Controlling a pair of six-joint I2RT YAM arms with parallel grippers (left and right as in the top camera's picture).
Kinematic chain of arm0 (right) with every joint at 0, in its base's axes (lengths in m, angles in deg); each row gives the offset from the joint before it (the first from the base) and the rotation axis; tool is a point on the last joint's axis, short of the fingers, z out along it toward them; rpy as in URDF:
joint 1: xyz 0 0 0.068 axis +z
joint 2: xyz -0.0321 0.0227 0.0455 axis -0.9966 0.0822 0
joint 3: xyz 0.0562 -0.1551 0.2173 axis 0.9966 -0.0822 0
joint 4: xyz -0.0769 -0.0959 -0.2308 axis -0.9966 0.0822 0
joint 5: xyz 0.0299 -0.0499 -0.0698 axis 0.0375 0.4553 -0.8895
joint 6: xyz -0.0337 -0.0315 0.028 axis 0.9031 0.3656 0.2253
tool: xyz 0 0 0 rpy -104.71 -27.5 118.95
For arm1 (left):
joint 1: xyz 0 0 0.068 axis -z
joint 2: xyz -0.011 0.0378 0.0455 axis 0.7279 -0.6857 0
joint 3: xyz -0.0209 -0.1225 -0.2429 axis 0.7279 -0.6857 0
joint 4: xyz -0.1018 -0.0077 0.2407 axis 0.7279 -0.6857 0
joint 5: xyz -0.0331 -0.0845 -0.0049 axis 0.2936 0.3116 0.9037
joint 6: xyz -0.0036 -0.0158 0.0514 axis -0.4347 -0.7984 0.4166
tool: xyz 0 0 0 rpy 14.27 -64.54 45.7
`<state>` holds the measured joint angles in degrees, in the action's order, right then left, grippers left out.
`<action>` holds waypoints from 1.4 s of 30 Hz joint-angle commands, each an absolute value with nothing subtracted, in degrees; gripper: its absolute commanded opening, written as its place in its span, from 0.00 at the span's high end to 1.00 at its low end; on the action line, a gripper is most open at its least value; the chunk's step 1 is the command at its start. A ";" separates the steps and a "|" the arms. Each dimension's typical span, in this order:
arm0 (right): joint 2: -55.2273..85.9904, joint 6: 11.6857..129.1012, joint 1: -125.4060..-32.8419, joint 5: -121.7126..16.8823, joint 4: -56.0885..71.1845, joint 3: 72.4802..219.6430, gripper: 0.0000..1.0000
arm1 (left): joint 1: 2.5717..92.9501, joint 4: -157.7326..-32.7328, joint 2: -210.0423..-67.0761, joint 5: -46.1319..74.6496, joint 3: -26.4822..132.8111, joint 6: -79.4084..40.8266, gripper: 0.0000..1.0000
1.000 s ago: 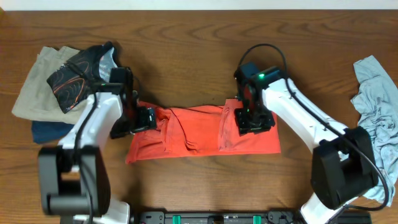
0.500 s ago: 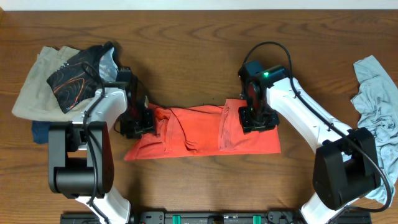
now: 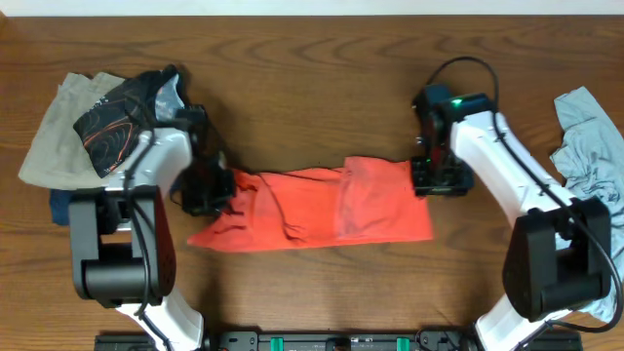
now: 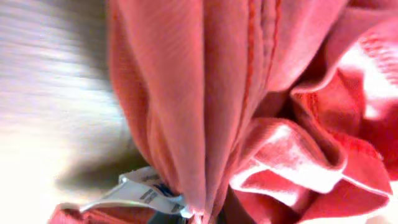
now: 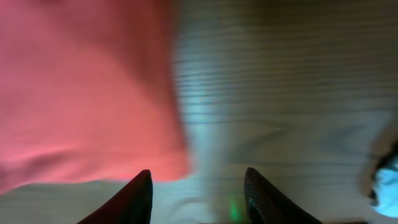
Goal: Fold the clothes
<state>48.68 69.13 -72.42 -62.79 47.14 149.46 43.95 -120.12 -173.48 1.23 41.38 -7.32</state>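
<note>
Red shirt [image 3: 322,207] lies in the middle of the table [image 3: 322,58] as a long rumpled band, only part folded (left end bunched). Left claw [image 3: 209,189] looks clenched on that gathered end. Right claw [image 3: 434,178] is spread and empty beside the right edge, and the blue-grey shirt [image 3: 590,166] sits crumpled far right, not yet folded.

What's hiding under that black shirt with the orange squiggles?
A tan garment lies under the black patterned shirt, and a dark blue one peeks out below that. How they are folded underneath, and whether anything else is in the pile, is covered.
</note>
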 commanded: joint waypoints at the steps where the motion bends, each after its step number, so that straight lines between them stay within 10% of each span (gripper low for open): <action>1: 47.68 71.40 -75.55 -64.95 47.23 150.55 0.53 | 41.39 -123.02 -170.15 -6.22 47.09 -10.06 0.94; 12: 47.68 73.08 -80.25 -64.95 47.23 150.55 0.50 | 52.47 -132.20 -163.42 0.79 55.94 -12.90 0.94; 25: 47.68 73.26 -80.25 -64.73 47.47 150.51 0.50 | 81.78 -115.05 -166.15 3.11 55.92 -25.79 0.94; 35: 47.68 74.13 -80.25 -63.31 47.78 150.49 0.50 | 88.25 -107.64 -170.35 3.13 55.92 -29.88 0.93; 42: 47.68 74.55 -80.25 -61.65 47.69 150.49 0.49 | 89.98 -104.69 -170.44 3.16 55.92 -30.19 0.66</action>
<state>48.70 73.45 -79.70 -62.79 47.60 149.50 88.93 -105.25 -170.07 2.96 54.96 -29.40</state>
